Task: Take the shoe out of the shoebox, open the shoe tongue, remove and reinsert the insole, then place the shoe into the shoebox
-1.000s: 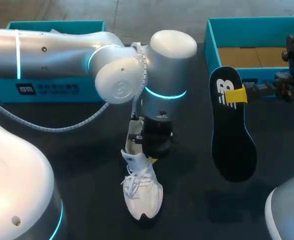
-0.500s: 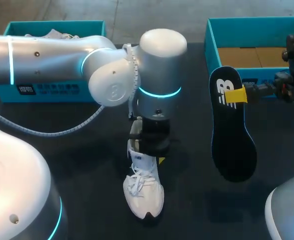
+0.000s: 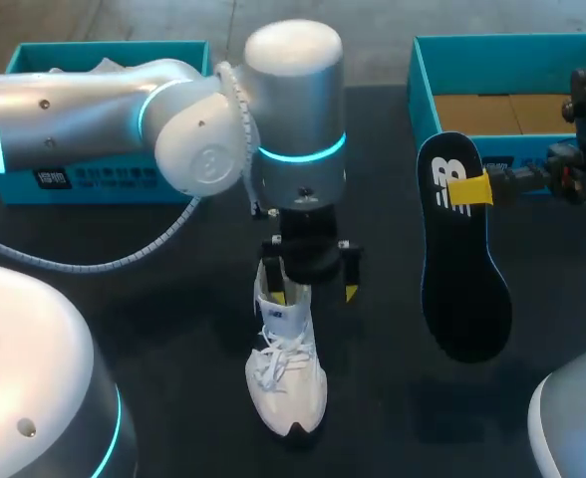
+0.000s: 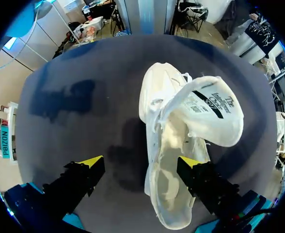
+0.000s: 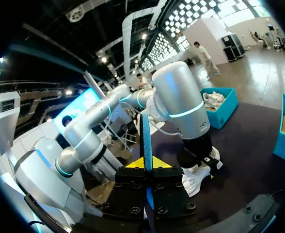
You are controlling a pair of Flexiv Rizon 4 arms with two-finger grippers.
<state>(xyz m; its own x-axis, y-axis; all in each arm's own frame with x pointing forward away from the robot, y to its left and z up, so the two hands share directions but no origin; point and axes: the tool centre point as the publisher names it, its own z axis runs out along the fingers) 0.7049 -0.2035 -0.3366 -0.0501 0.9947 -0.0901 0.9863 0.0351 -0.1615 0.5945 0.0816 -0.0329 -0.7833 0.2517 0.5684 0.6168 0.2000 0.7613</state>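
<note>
The left gripper (image 4: 141,162) hangs spread wide over the white shoe (image 4: 181,145), one finger above its opening, the other over bare table (image 4: 74,121). The right gripper (image 3: 469,189) pinches the dark insole (image 3: 462,289) beside the shoebox (image 3: 423,100). Only the left wrist view shows the tongue folded back.

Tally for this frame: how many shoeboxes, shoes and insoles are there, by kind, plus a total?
Shoeboxes: 2, the left shoebox and the right shoebox
Shoes: 2, a shoe on the table and a second shoe in the left shoebox
Insoles: 1, the insole
Total: 5
</note>
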